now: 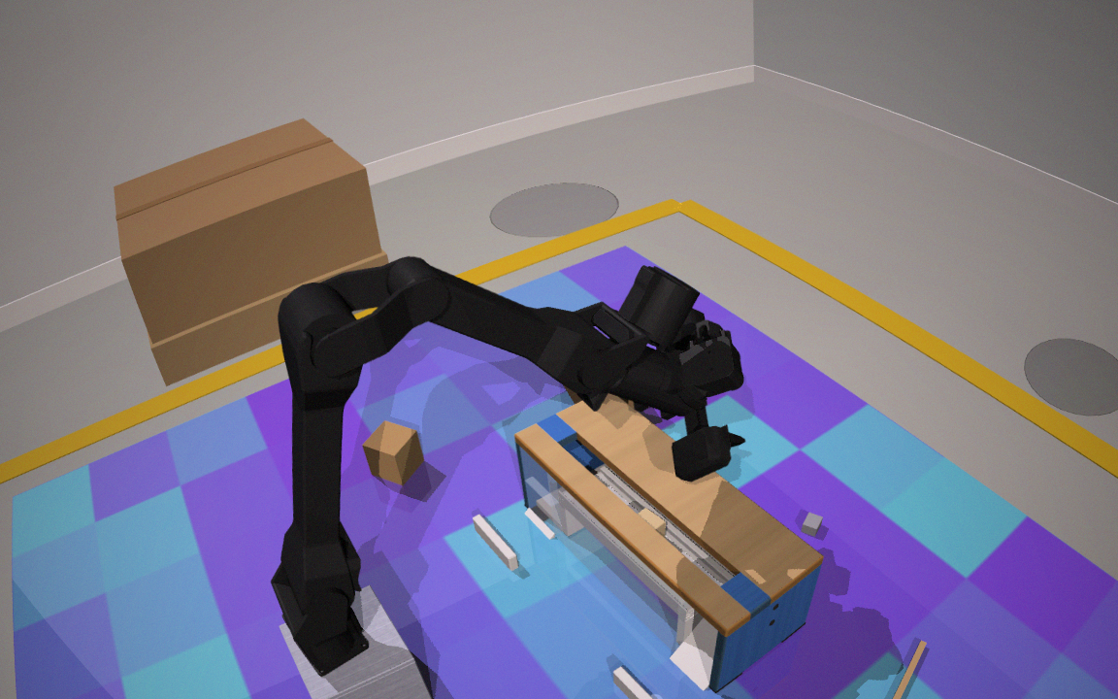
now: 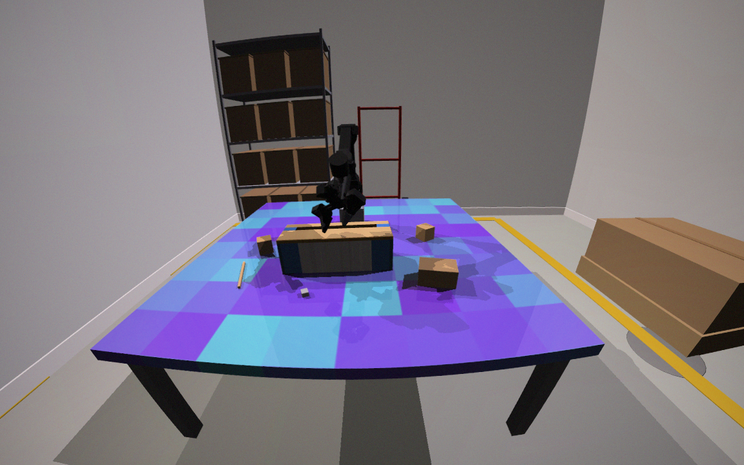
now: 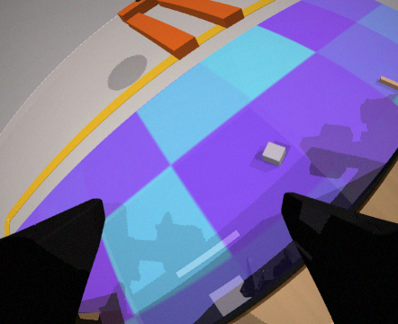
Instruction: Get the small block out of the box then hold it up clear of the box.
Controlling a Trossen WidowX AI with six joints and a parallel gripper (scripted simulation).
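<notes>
Over the box's wooden top (image 1: 702, 513) hangs the gripper (image 1: 706, 448), fingers spread wide, nothing between them. Small tan block (image 1: 651, 519) sits on the shelf inside the box, about midway along; the box's long axis runs from the arm's side toward the near-right corner. Block too small to tell its own heading. Top view alone shows the block through the slot (exterior shows only the box's dark back (image 2: 334, 257)). Wrist view: fingertips over the top's edge, grey cube (image 3: 274, 153) on the table (image 3: 223, 126) beyond
</notes>
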